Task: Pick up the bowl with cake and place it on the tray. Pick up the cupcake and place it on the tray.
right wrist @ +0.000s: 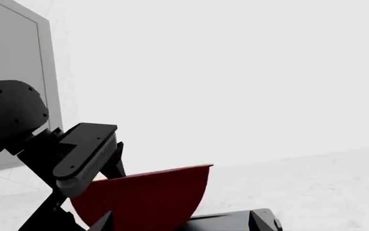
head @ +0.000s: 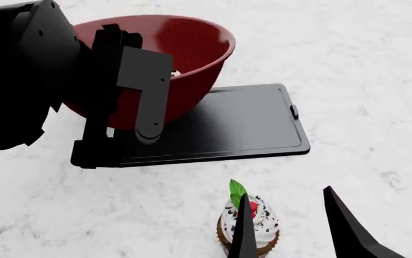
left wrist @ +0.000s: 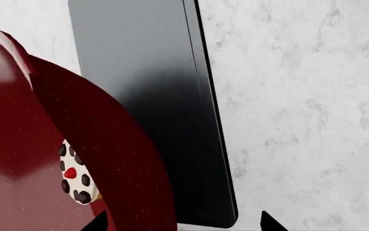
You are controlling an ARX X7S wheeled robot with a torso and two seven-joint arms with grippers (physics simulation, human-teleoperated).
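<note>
The dark-red bowl stands over the left part of the dark tray; its base is hidden behind my left arm. The cake with white icing and dark dots lies inside the bowl. My left gripper is open, its jaws set wide on either side of the bowl's near wall, over the tray. The cupcake stands on the table in front of the tray. My right gripper is open, with its left finger just in front of the cupcake. The right wrist view shows the bowl.
The table is a white marbled surface all round. The tray's right half, with a small side handle, is bare. My bulky left arm covers the tray's left end.
</note>
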